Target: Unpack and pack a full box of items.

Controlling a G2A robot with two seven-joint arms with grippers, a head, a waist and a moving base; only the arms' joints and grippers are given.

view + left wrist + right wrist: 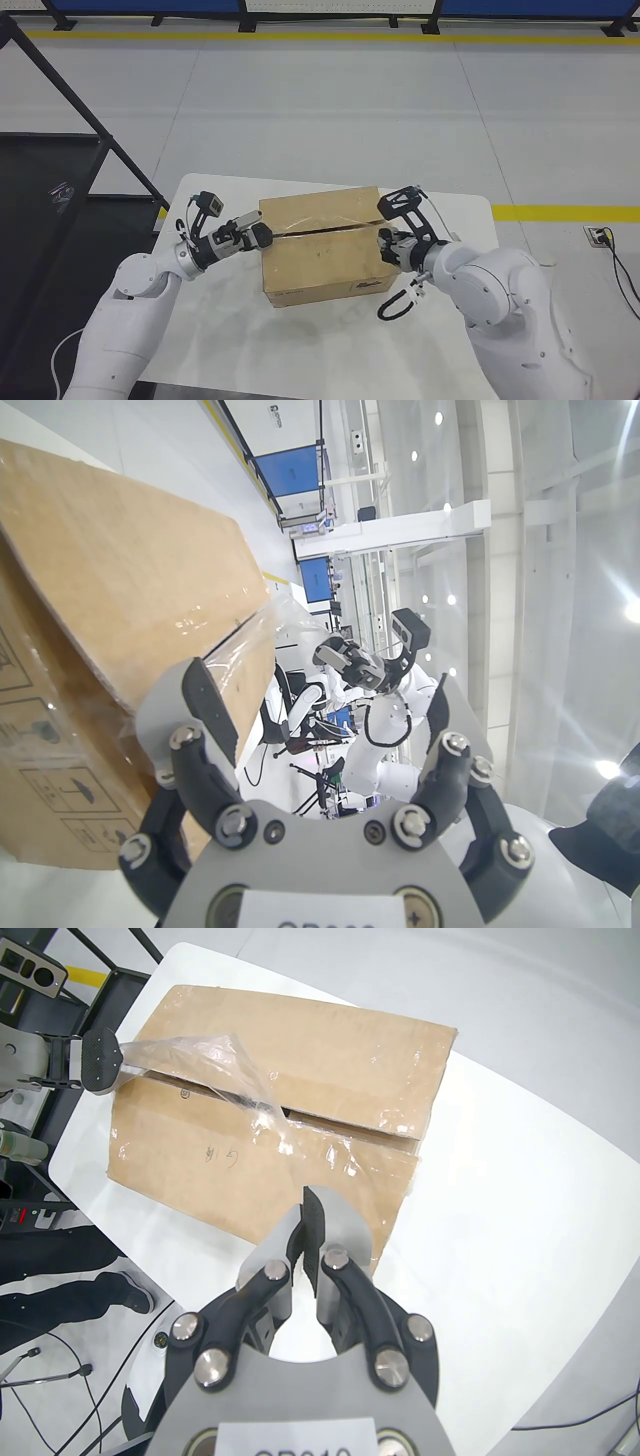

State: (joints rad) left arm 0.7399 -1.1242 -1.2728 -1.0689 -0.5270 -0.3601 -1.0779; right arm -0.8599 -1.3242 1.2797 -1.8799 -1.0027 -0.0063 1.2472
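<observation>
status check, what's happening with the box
Left gripper open at box end. Right gripper shut on tape, strip partly peeled off top seam. Box not yet open; loose tape arches over seam.

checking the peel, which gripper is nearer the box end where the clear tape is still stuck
Left. The left gripper is open against that end of the cardboard box, a finger beside the clear tape. The right gripper is shut at the opposite end, seemingly pinching the tape.

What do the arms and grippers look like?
Left arm and right arm: glossy white shells. Left gripper and right gripper: silver fingers, black textured pads, black links with silver screws, white label on base. Black cable loops by right wrist.
</observation>
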